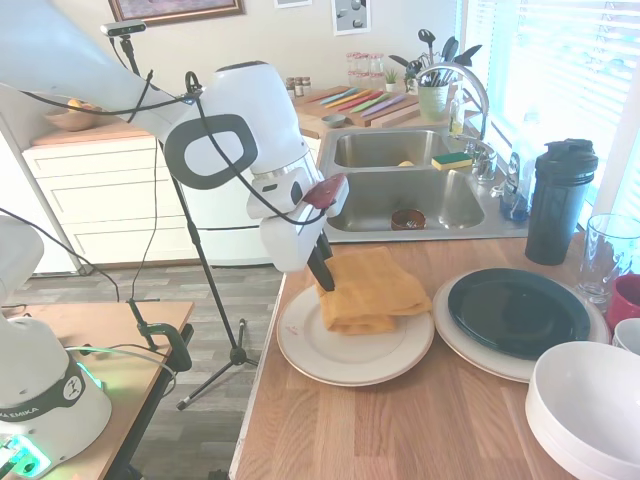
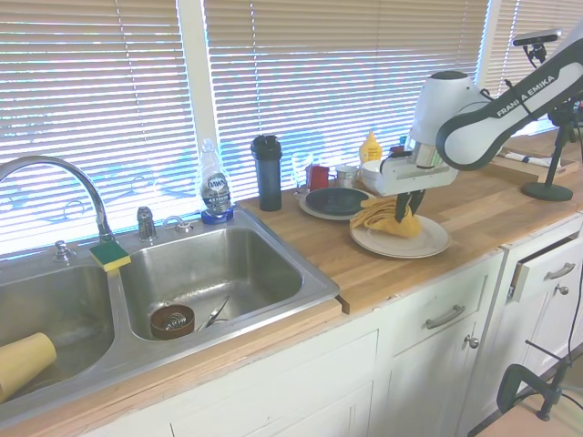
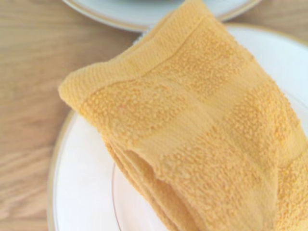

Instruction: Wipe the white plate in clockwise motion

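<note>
Butcher-block countertop (image 1: 400,420) runs beside a steel double sink (image 1: 405,190), its left edge dropping to open floor in the first exterior view. Close to that edge sits the white plate (image 1: 330,355), its rim just beside a cream plate (image 1: 480,355) on the right that carries a dark green plate (image 1: 515,312); whether the two rims touch is hard to tell. A folded orange cloth (image 1: 368,290) lies over the far half of the white plate, and the gripper (image 1: 322,278) has its dark fingers closed on the cloth's left end. Bare plate shows near and left of the cloth. Stacked white bowls (image 1: 590,405) fill the near right corner, with a clear glass (image 1: 608,255) and a black bottle (image 1: 560,200) further back. Bare wood lies open in front of the plates.
</note>
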Robot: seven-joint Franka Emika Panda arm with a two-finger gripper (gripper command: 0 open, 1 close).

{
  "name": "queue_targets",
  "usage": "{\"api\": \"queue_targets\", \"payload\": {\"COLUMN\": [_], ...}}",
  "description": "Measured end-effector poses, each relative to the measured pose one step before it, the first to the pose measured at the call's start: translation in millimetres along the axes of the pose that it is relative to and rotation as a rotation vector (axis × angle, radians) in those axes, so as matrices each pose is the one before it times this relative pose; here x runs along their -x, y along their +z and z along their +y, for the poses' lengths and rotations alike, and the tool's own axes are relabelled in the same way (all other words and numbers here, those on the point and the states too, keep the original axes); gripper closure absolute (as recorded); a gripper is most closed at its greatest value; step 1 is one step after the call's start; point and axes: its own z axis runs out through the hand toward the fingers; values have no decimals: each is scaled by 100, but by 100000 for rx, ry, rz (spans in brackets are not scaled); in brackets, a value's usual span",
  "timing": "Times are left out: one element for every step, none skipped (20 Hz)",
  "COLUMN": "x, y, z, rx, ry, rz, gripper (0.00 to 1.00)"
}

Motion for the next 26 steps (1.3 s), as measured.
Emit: {"api": "queue_targets", "payload": {"x": [66,39,35,7,-67,-119,-133,-167,-184,-203,-212,-267,-347,-383,-445,-473,-404,-318,-206,-45,41,76,126,204,275,353], "y": [194,204,259,306,334,359,364,351,293,193,136,54,3,37,82,110,95,72,66,65,51,8,-58,-118,-159,-176], "z": [178,152,177,186,136,83,42,0,-35,-106,-125,-177,-210,-135,-54,63,88,135,140,97,105,111,136,174,272,286], "rx": [482,467,577,621,589,532,237,-129,-228,-583,-480,-624,-474,-132,133,364,305,415,618,704,1035,926,955,965,849,734], "ry": [-65,47,93,138,188,261,181,104,275,345,247,-16,-269,-215,-94,-25,93,137,-10,-260,-246,-166,-252,-364,-382,-465], "rz": [-171,-252,-452,-557,-408,-343,-381,-253,-127,1,92,407,678,711,776,856,626,416,256,111,-76,-147,-124,-89,-55,-86], "gripper": [100,100,100,100,100,100,100,100,100,100,100,100,100,100,100,100,100,100,100,100,100,100,100,100,100,100]}}
